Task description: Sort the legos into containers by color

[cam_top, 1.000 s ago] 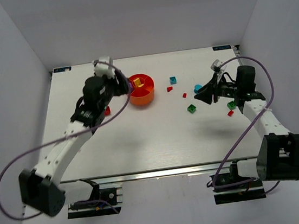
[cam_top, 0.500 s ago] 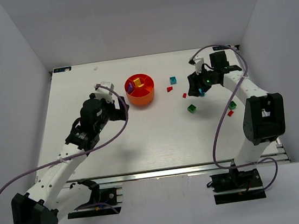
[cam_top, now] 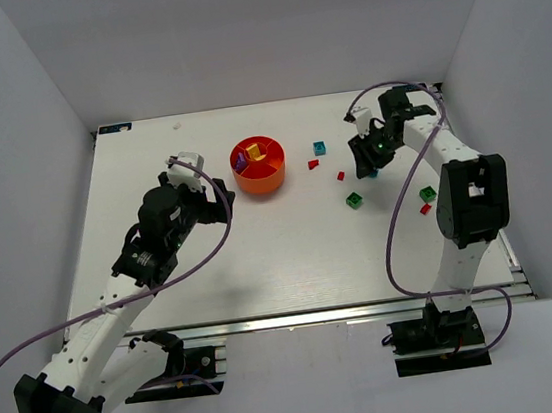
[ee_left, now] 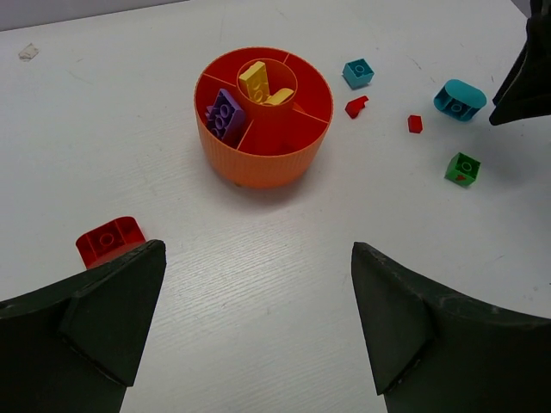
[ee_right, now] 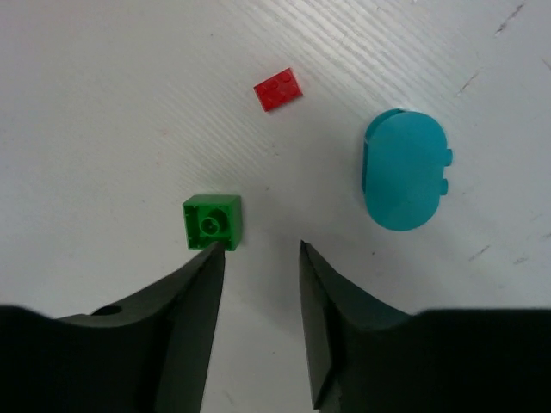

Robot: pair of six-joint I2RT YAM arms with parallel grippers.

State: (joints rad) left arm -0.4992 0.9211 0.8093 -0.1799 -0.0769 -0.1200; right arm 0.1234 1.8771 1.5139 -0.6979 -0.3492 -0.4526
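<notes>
A white surface [cam_top: 262, 259] with a faint wood grain spans the enclosure, evenly lit, with only soft shadows on it. A plain pale grey left wall [cam_top: 7, 149], back wall [cam_top: 254, 28] and right wall [cam_top: 529, 54] rise around it. An aluminium rail [cam_top: 300, 319] runs along its near edge. A black bracket [cam_top: 112, 129] sits at its far left corner.

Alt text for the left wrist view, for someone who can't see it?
An orange divided bowl holds yellow bricks in its hub and a purple brick in one wedge. The open left gripper frames the foreground, a red brick by one finger; cyan pieces, red pieces and a green brick lie to the right.
</notes>
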